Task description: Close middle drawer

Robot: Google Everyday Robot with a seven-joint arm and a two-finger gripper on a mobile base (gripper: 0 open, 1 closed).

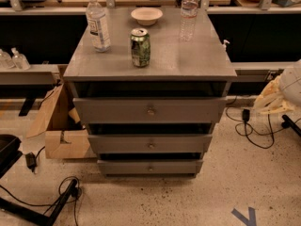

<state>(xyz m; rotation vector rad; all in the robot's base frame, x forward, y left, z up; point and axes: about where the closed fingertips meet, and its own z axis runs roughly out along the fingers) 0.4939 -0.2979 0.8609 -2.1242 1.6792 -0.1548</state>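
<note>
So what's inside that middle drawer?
Only a dark slot shows above the middle drawer front. The top drawer juts out over it and covers whatever is inside. The claw hangs off to the right, apart from the cabinet.

White rounded arm (294, 80), cream gripper (269, 99) at right edge

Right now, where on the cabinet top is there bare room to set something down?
Bare: the cabinet top in front of the can and at its right front corner. Crowded: the back, with left bottle, bowl, right bottle. The gripper hangs right of the middle drawer.
</note>
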